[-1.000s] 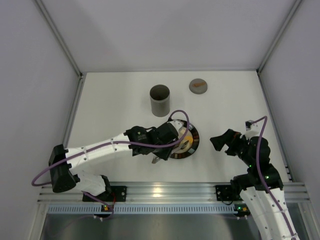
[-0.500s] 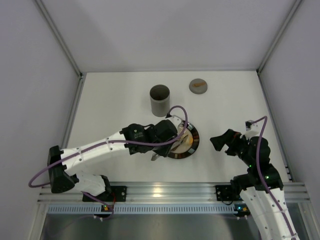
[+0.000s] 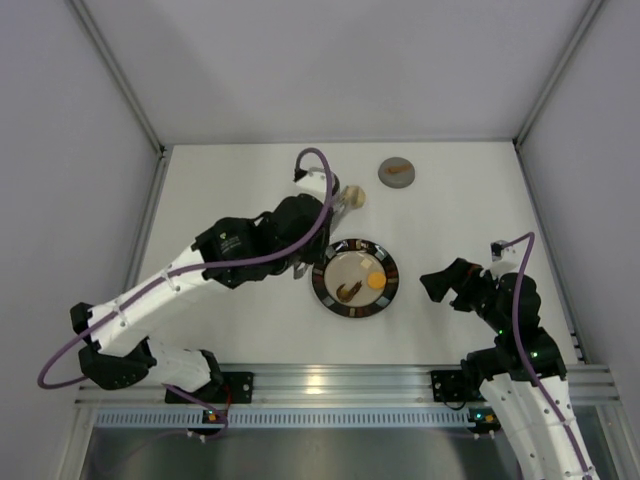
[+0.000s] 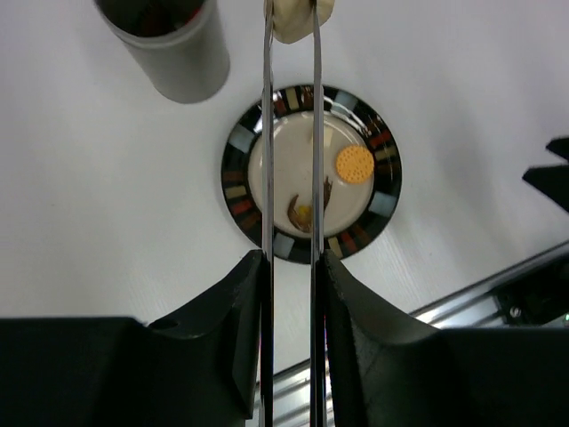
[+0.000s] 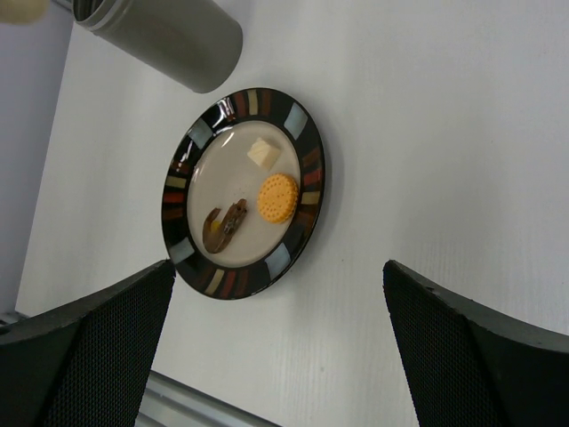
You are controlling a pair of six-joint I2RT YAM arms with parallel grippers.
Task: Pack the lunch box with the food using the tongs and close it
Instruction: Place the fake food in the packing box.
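Note:
My left gripper (image 4: pixel 292 260) is shut on the silver tongs (image 4: pixel 268 133), whose tips pinch a cream piece of food (image 4: pixel 300 18). That piece (image 3: pixel 352 196) hangs in the air just right of the dark-grey lunch box (image 4: pixel 169 49), which my left arm hides in the top view. On the plate (image 5: pixel 307 165) lie an orange cracker (image 5: pixel 277 197), a brown piece (image 5: pixel 224 225) and a cream cube (image 5: pixel 261 152). My right gripper (image 5: pixel 277 267) is open and empty, right of the plate.
The flat grey lid (image 3: pixel 397 171) with an orange mark lies at the far right of the table. The metal rail (image 3: pixel 330 385) runs along the near edge. Grey walls close in the table's left, far and right sides.
My left arm has lifted off the plate and swung away toward the lunch box, carrying the cream piece in the tongs. The right arm has not moved.

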